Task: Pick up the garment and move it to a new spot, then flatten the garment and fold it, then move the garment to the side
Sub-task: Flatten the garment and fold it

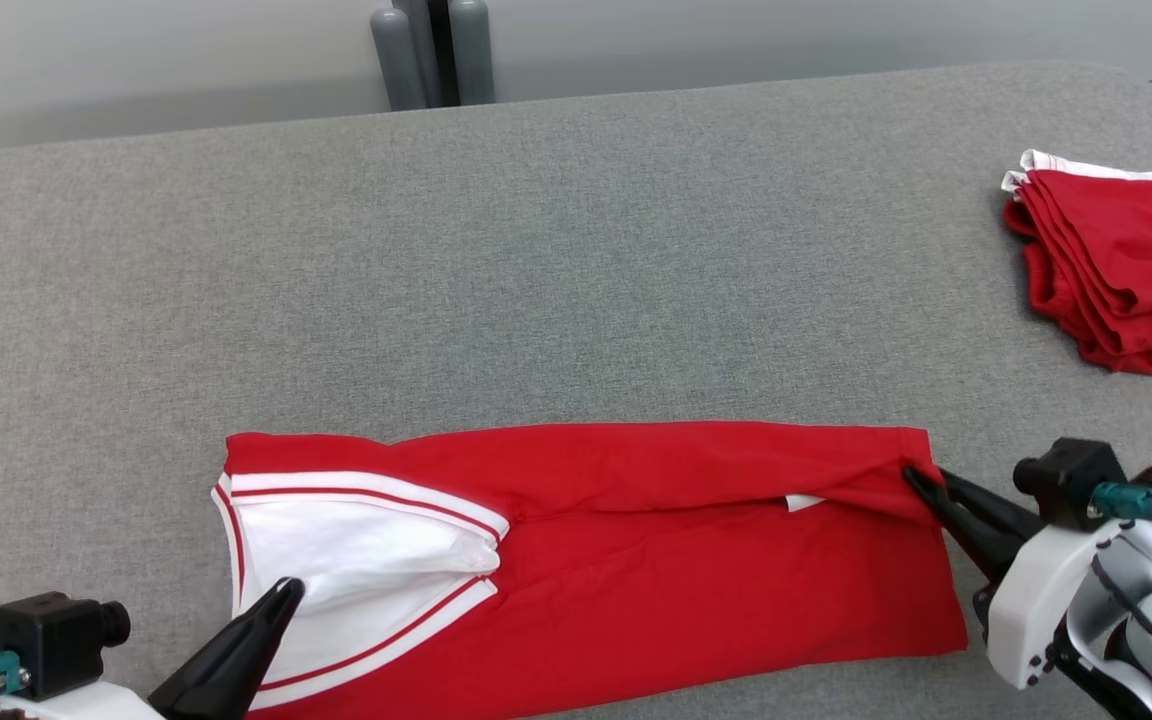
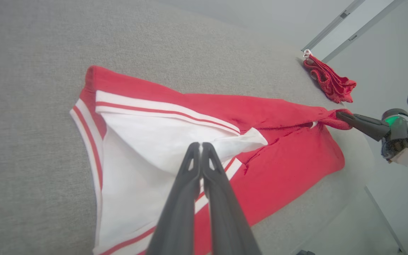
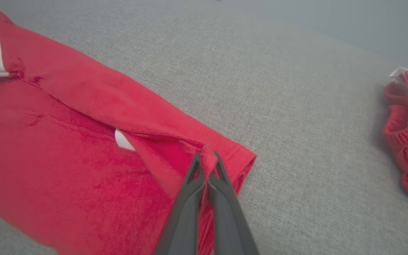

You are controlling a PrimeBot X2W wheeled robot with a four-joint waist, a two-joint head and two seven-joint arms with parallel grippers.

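Stretching left to right across the grey table (image 1: 536,250), the red garment (image 1: 656,540) points its white-trimmed end leftward; a folded red pile (image 1: 1116,270) sits far right, well apart.
Left wrist view: left gripper (image 2: 200,146) clenched over the white panel (image 2: 136,141).
Right wrist view: right gripper (image 3: 207,157) pinches the garment's hem (image 3: 234,152).

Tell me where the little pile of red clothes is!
The pile of red clothes sits at the head view's far right on the grey fabric surface, apart from the red-and-white garment.
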